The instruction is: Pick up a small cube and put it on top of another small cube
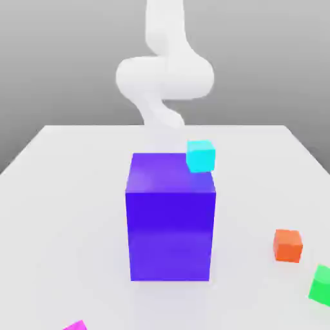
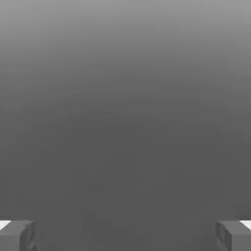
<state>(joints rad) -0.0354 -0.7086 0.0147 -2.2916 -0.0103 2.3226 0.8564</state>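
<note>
A small cube (image 1: 76, 325), bright magenta-pink, peeks in at the front edge of the exterior view, toward its left, with only its top showing. My white arm (image 1: 164, 74) rises at the far side of the table, behind the tall blue-purple block. In the hand view my gripper (image 2: 125, 236) is open: its two grey fingertips (image 2: 17, 235) stand far apart with nothing between them, against a plain grey background.
A tall blue-purple block (image 1: 170, 219) stands mid-table. A cyan cube (image 1: 200, 155) shows by its far upper corner on the exterior view's right. An orange cube (image 1: 287, 245) and a green cube (image 1: 320, 284) lie on the white table (image 1: 58, 213) at the right.
</note>
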